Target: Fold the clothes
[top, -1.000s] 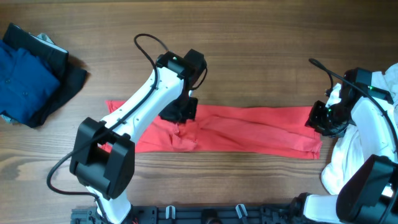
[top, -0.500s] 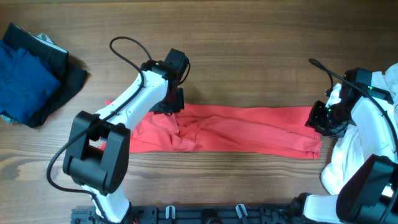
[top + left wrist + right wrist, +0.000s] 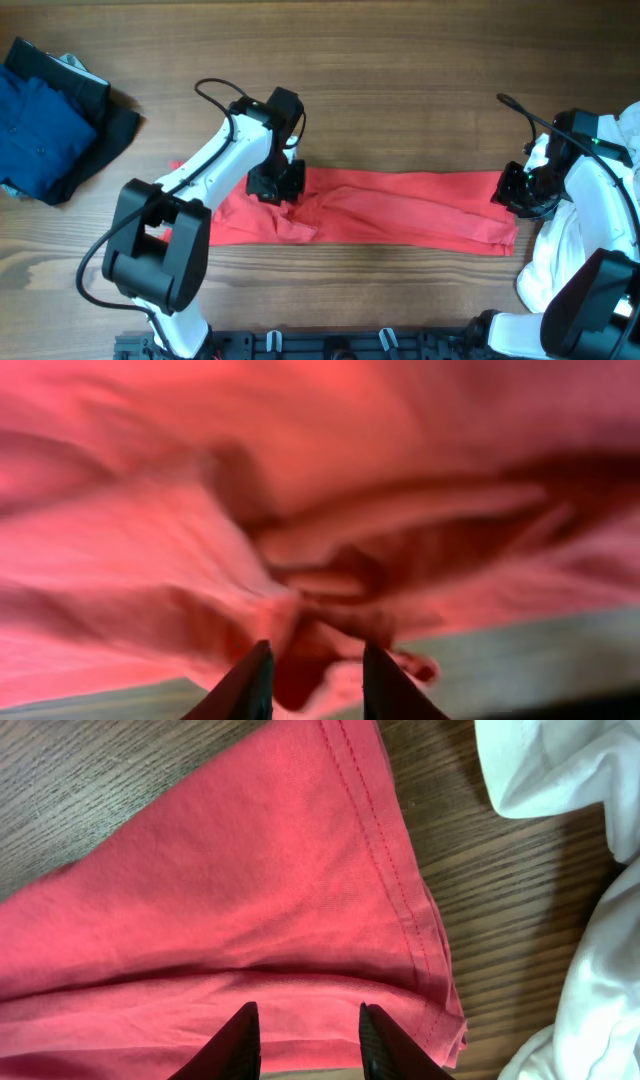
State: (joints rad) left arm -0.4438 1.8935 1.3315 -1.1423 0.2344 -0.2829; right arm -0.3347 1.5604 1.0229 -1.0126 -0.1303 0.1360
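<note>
The clothes (image 3: 400,210), a red T-shirt, lie as a long wrinkled strip across the table, bunched up left of the middle. My left gripper (image 3: 277,188) is low over that bunch. In the left wrist view, blurred red folds (image 3: 300,480) fill the picture, and the left gripper (image 3: 318,680) has its jaws apart with a lump of cloth between the tips. My right gripper (image 3: 517,192) stands at the strip's right end. In the right wrist view the right gripper (image 3: 310,1040) is open just above flat cloth beside the stitched hem (image 3: 385,850).
A pile of blue and dark garments (image 3: 50,120) sits at the far left. White cloth (image 3: 580,240) lies heaped under the right arm, beside the red hem (image 3: 540,770). A black rail (image 3: 330,345) runs along the front edge.
My left gripper let go of the bunched cloth, its jaws parting, and came down lower over the bunch. The right arm has not moved.
</note>
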